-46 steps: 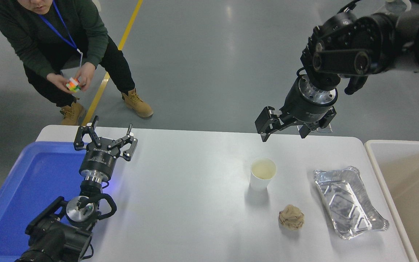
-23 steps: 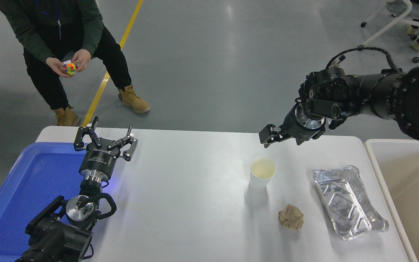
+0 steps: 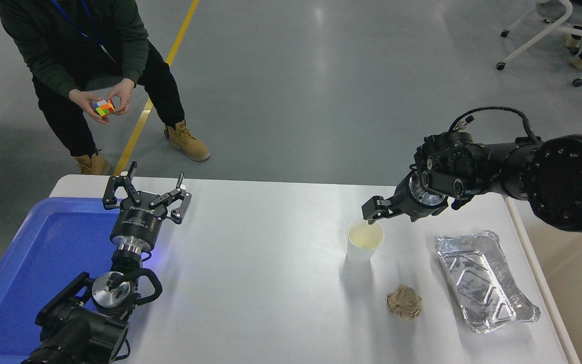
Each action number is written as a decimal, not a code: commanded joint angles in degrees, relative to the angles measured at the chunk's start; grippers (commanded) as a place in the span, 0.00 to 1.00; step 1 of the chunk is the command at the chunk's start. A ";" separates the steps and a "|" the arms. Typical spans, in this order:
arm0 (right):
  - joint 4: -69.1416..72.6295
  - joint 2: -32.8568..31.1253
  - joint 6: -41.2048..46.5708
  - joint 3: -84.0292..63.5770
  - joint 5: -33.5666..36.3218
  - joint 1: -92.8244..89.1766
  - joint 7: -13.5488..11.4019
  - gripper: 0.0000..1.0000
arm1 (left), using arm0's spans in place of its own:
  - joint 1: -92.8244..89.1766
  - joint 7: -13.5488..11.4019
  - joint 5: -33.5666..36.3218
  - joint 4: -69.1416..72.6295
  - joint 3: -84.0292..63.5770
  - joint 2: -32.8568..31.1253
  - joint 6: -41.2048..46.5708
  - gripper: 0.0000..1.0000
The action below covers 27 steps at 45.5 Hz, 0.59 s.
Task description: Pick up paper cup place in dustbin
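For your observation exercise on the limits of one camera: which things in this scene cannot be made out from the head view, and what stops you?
- Right gripper: seen end-on above the paper cup; open or shut is unclear.
- Dustbin: cut by the right edge, partly behind the right arm.
- Person: cut off by the top edge.
- Blue tray: near end hidden by the left arm.

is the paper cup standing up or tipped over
Upright. The paper cup stands on its base on the table, round rim facing up and pale inside showing.
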 commanded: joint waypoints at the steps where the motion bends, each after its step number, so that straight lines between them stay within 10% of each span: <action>1: -2.12 0.01 -1.07 0.99 -1.50 -3.26 -0.09 1.00 | 0.00 0.00 0.00 0.00 0.01 0.02 0.00 0.99; 21: -3.97 0.01 -2.92 2.22 -2.73 -6.95 -0.27 0.99 | 0.00 0.00 0.00 0.00 -0.08 0.02 0.00 0.99; 27: -3.97 0.01 -3.18 2.93 -3.17 -7.39 -0.45 0.81 | 0.00 0.00 0.00 0.00 -0.08 0.02 0.00 0.99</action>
